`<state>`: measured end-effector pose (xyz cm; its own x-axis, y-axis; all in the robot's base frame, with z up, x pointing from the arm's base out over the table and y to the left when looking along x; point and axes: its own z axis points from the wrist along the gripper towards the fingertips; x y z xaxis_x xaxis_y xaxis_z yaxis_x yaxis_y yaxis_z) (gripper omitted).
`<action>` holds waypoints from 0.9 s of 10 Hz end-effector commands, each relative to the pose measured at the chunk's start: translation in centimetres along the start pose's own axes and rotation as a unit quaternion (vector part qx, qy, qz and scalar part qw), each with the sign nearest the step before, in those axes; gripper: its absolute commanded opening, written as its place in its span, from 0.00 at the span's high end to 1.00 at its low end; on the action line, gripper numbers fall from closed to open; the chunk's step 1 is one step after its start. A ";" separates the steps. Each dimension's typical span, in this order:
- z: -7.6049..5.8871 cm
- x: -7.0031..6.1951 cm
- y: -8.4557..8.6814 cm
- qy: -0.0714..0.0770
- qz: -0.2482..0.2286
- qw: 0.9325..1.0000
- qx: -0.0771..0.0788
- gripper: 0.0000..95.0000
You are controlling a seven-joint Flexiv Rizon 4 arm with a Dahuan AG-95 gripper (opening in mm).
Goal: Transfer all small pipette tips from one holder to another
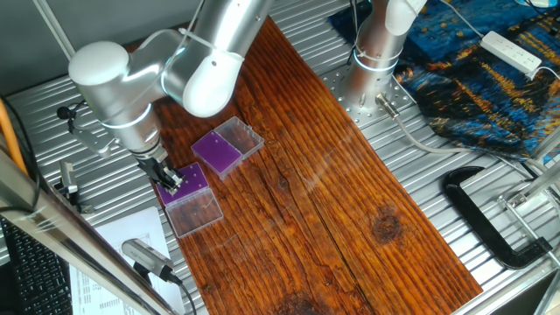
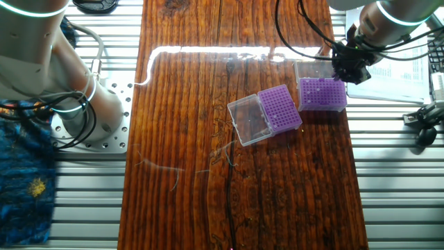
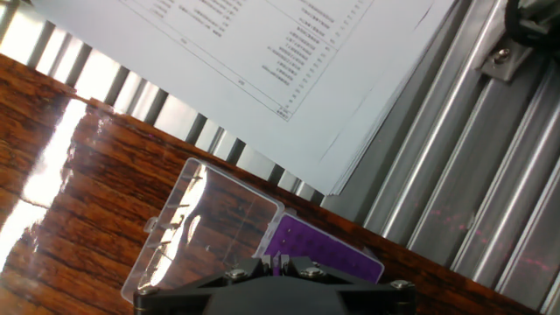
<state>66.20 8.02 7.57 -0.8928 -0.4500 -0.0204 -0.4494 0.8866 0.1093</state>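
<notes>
Pipette tips unresolved; purple holder [image 1: 185,183] directly under jaws

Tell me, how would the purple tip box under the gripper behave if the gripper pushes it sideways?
The purple box under the gripper looks like thin plastic, so probably light. On the smooth board it would likely slide, not tip, since it sits low and flat. Its open clear lid may flex or swing.
</notes>
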 end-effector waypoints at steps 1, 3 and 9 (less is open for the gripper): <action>0.1 0.0 0.1 -0.001 0.000 1.000 -0.002 1.00; 0.2 0.0 0.1 -0.002 0.001 1.000 -0.002 1.00; 0.2 0.0 0.1 -0.003 0.001 1.000 -0.004 1.00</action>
<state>66.04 8.06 7.38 -0.8943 -0.4467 -0.0271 -0.4466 0.8869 0.1179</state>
